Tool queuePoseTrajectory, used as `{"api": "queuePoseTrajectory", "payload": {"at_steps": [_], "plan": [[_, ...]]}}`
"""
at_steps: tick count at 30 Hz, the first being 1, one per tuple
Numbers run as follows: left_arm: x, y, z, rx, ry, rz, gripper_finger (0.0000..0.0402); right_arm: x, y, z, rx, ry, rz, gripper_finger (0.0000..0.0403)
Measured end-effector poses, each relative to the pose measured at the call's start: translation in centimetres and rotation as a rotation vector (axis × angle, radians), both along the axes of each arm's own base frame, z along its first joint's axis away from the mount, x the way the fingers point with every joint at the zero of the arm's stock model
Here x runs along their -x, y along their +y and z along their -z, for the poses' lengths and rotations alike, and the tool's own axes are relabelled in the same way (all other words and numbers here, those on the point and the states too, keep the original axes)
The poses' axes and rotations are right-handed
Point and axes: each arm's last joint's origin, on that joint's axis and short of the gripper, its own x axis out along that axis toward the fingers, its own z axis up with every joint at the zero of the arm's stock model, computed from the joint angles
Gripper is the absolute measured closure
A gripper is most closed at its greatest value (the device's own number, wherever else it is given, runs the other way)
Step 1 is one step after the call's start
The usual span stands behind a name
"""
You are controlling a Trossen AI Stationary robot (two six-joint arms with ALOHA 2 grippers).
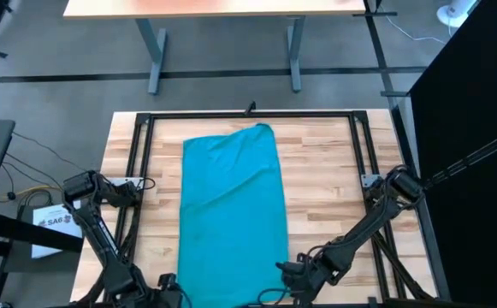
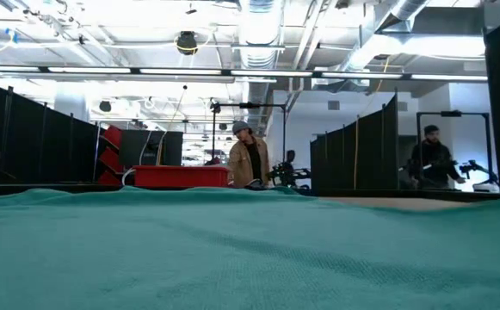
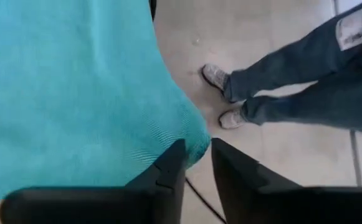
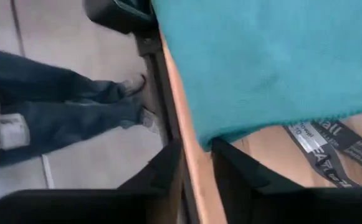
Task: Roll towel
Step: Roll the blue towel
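The teal towel [image 1: 231, 214] lies flat and lengthwise down the middle of the wooden table [image 1: 325, 197]. It runs from near the far edge to the near edge and fills the lower half of the low view [image 2: 250, 250]. My left gripper [image 1: 167, 287] is at the towel's near left corner [image 3: 196, 140]. Its fingers are shut to a narrow gap, and the corner shows between their tips. My right gripper [image 1: 286, 274] is at the near right corner [image 4: 224, 134], shut the same way [image 4: 197, 152], with the table's edge showing in the gap. My left gripper has its fingertips [image 3: 176, 152] on either side of the towel's near left corner [image 3: 199, 144]; I cannot tell whether they touch the cloth. My right gripper has one fingertip [image 4: 221, 149] right under the towel's near right corner; I cannot tell whether it touches.
A black frame [image 1: 137, 128] runs around the tabletop. A person's legs and shoes [image 3: 280, 93] stand on the floor just beyond the near edge. A labelled strap [image 4: 324, 146] lies on the table beside the towel. A desk [image 1: 222, 8] stands beyond the far edge.
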Motion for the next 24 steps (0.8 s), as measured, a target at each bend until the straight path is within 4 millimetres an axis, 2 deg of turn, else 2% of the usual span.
{"api": "queuePoseTrajectory", "payload": {"at_steps": [4, 7, 10, 13, 16, 20, 24], "plan": [[0.0, -0.2, -0.6, 0.035, -0.007, 0.012, 0.0292, -0.3, 0.3, -3.2, -0.025, -0.119, -0.028, 0.0286], [0.2, 0.1, -1.3, 0.001, -0.023, 0.033, 0.0284, -0.8, 0.3, -4.8, 0.060, -0.237, -0.051, 0.0281], [0.1, 2.1, -1.9, -0.146, -0.013, -0.012, 0.0284, -2.3, -1.7, -5.3, 0.182, -0.259, 0.000, 0.0281], [-0.9, 5.3, -2.8, -0.314, -0.026, -0.133, 0.0288, -3.9, -4.9, -4.8, 0.269, -0.199, 0.053, 0.0281], [-3.1, 9.2, -3.7, -0.429, 0.006, -0.255, 0.0291, -5.5, -8.9, -4.4, 0.374, -0.134, 0.063, 0.0280], [-6.3, 14.8, -4.3, -0.537, 0.085, -0.315, 0.0292, -7.1, -15.4, -3.8, 0.513, -0.030, 0.041, 0.0280], [-8.6, 21.1, -4.6, -0.561, 0.129, -0.441, 0.0292, -8.0, -21.9, -3.9, 0.552, 0.025, 0.001, 0.0280]]}}
